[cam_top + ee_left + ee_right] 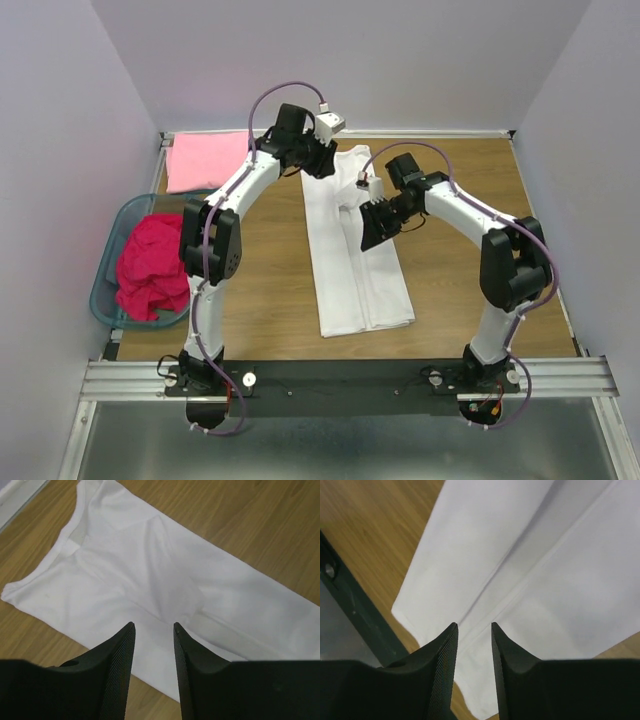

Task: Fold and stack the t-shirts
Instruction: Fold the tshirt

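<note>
White t-shirt folded | pink t-shirt far-left | red t-shirt in basket | left gripper, right gripper half-open, empty

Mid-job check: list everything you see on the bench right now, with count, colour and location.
white t-shirt: one, white, table centre, sides folded in to a long strip
pink t-shirt: one, light pink, folded flat at far left corner
red t-shirt: one, magenta-red, crumpled inside the basket
basket: one, teal, left edge of table
table: one, wood-brown, under everything
rail: one, silver and black, near edge, carrying the arm bases
left gripper: one, black, open, above the white shirt's collar end
right gripper: one, black, open, above the white shirt's middle
</note>
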`<state>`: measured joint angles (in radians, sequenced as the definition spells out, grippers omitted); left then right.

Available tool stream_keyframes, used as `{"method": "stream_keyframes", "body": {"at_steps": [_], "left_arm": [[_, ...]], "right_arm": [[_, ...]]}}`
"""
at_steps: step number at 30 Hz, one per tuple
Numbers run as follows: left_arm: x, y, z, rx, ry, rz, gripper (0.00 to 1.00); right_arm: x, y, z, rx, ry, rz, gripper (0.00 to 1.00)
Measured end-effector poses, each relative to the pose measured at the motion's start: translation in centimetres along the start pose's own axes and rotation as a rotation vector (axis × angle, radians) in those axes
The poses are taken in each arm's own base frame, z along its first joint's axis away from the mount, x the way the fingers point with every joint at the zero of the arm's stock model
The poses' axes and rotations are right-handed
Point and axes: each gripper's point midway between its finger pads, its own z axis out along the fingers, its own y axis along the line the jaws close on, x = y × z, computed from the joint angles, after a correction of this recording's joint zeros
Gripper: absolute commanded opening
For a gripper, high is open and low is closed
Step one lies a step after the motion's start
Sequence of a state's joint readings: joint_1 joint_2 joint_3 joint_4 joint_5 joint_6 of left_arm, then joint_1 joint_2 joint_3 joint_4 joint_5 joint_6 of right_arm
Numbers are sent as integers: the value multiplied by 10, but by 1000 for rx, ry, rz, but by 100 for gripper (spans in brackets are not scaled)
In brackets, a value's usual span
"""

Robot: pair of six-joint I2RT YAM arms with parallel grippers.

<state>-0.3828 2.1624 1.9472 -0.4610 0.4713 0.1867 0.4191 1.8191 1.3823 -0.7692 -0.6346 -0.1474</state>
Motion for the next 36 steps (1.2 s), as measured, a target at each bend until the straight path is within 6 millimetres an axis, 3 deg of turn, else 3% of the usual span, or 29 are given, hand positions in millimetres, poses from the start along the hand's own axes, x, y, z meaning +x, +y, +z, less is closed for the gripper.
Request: {"method": "stream_keyframes", "body": {"at_steps": [3,5,9,14,18,22,24,28,29,30,33,34,36], "left_arm": [[11,-11,1,47,4,-29,42],[34,-18,8,76,43,-63,42],[84,-22,30,110,150,-131,41],[118,-20,52,132,220,-176,40],[102,-5,67,113,194,-154,39],[87,16,87,93,155,-138,41],[82,27,90,80,138,-135,49],[77,38,83,66,129,-121,80],[72,41,78,62,118,-107,95],[68,42,72,59,114,-98,98],[41,38,44,48,67,-45,98],[23,33,25,45,38,-17,98],[-14,23,-6,30,-44,48,98]], "right_arm": [[-2,-22,11,45,10,27,39],[2,-33,17,66,25,48,39],[4,-41,25,76,35,65,39],[2,-46,33,77,27,80,40],[2,-55,41,78,37,104,40],[-14,-69,44,87,13,121,45],[-27,-79,36,101,-22,126,52],[-57,-95,10,133,-112,112,67],[-66,-98,-2,145,-144,102,70],[-73,-97,-10,152,-165,91,73],[-92,-80,-37,162,-222,28,77],[-97,-74,-45,165,-239,7,80],[-121,-51,-81,190,-322,-90,82]]}}
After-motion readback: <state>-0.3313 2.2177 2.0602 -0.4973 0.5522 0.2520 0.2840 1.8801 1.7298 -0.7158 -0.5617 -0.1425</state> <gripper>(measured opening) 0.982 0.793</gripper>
